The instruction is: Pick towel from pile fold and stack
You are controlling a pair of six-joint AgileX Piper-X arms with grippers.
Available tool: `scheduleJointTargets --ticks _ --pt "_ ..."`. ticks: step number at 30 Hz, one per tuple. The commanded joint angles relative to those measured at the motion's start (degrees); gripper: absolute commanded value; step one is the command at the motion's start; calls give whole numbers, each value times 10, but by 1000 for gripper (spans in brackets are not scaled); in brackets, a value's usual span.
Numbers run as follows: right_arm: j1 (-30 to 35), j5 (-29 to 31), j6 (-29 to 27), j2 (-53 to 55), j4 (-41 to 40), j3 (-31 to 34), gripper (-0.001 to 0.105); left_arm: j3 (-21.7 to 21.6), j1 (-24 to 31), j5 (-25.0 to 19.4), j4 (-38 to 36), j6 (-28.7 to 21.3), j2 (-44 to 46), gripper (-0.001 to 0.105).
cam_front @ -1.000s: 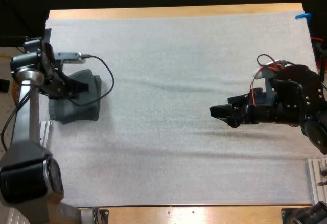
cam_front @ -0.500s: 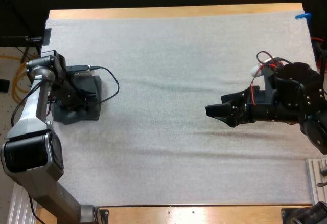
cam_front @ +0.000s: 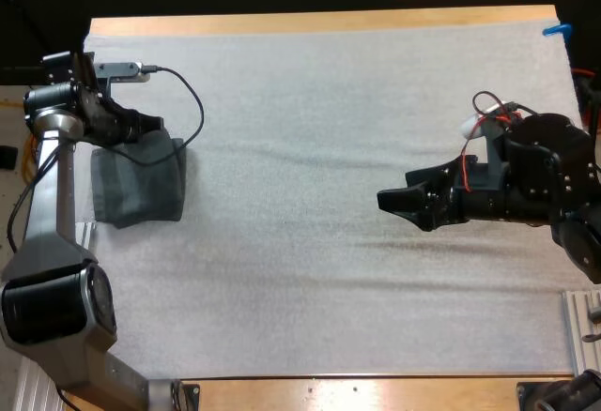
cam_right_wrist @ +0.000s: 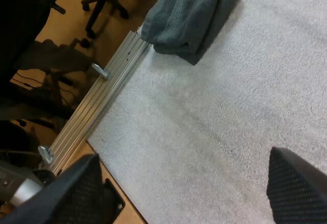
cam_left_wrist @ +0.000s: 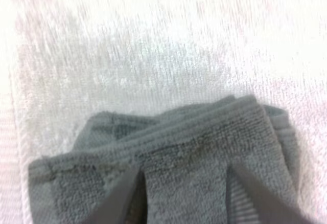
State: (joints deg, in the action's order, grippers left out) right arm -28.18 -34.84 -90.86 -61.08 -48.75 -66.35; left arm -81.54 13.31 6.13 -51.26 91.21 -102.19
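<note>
The wooden table (cam_front: 319, 22) is covered almost edge to edge by the white mat (cam_front: 319, 129). The right arm (cam_front: 545, 181) reaches in over the mat's right half. The right gripper (cam_front: 394, 193) points toward the middle with its fingers spread wide and nothing between them. The right wrist view shows its two fingers (cam_right_wrist: 76, 191) far apart over bare mat (cam_right_wrist: 230, 106).

The left arm (cam_front: 52, 205) runs up along the mat's left side, and the left gripper (cam_front: 158, 123) hangs at the far edge of the towel (cam_front: 141, 186). The towel is dark grey-green and folded into several layers. It lies near the mat's left edge, well apart from the right gripper.

In the left wrist view, the left gripper (cam_left_wrist: 186, 168) has its fingers (cam_left_wrist: 125, 196) parted. The towel (cam_left_wrist: 179, 132) lies below and between them, but I cannot tell whether they touch the cloth. Bare mat (cam_left_wrist: 153, 55) lies beyond the towel's layered edge.

In the right wrist view, the towel (cam_right_wrist: 189, 14) sits beside a metal rail (cam_right_wrist: 97, 104) that runs along the mat's edge.
</note>
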Motion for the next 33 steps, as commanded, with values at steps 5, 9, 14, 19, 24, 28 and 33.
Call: scheduleJointTargets --ticks 5,9,14,19,24,28,33 --pt "-1 -6 -2 0 7 -2 65 -1 -6 5 19 19 -32 35" --pt "-1 -6 -2 0 18 -2 65 -1 -10 12 18 20 -65 35" --pt "-1 -6 -2 0 22 -2 65 -3 -10 14 -4 20 -78 35" --pt "-1 -6 -2 0 28 -2 65 -33 -10 14 -48 20 -76 35" --pt "-1 -6 -2 0 28 -2 65 -83 -10 14 -76 13 -39 35" --pt "-1 -6 -2 0 36 -2 65 -101 -10 14 -77 13 14 35" --pt "-1 28 -2 -2 41 -2 65 -101 -10 14 -87 10 79 35"
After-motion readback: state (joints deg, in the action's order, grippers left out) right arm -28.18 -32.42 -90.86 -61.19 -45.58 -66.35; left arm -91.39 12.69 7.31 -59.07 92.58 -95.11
